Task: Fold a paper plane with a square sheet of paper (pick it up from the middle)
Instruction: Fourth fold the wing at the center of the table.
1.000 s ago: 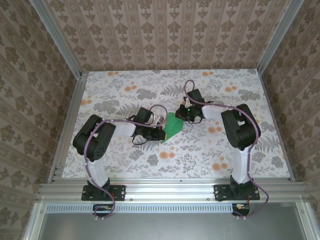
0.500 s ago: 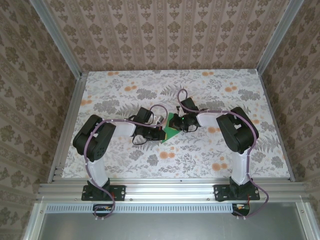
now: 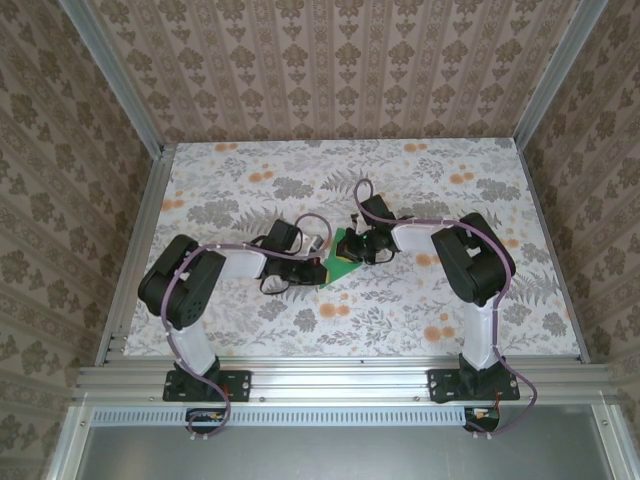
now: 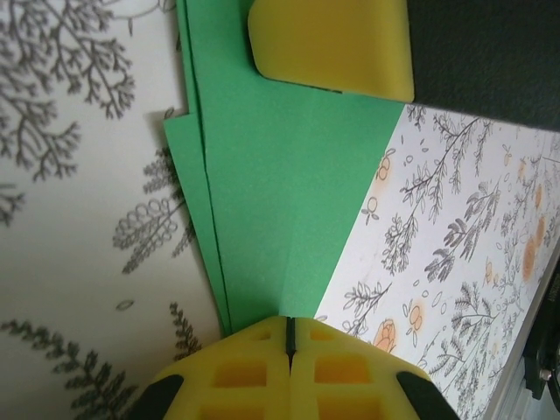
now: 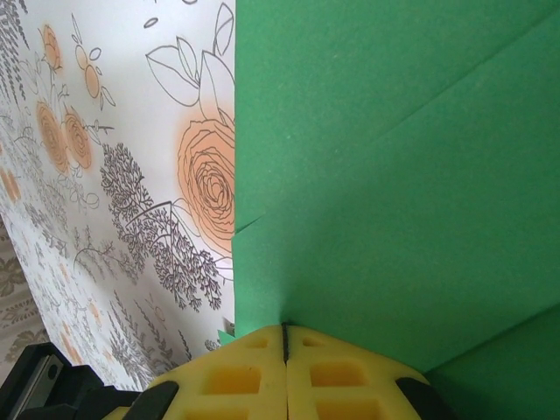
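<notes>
Right gripper [image 5: 284,332] swung left — its shut jaws press on, and the left gripper's [image 4: 290,324] pinch an end of, the limp, light, bright green folded paper sheet [image 4: 280,192].

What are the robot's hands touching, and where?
Both touch the folded green paper. The left gripper pinches its narrow end, and the right gripper, shut, presses on its face around the middle.

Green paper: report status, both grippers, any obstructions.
Left gripper shut on the green paper, at its near edge. Right gripper shut too, pressing on the paper's middle. Paper partly folded, layered edges showing. Nothing seen in the way.
</notes>
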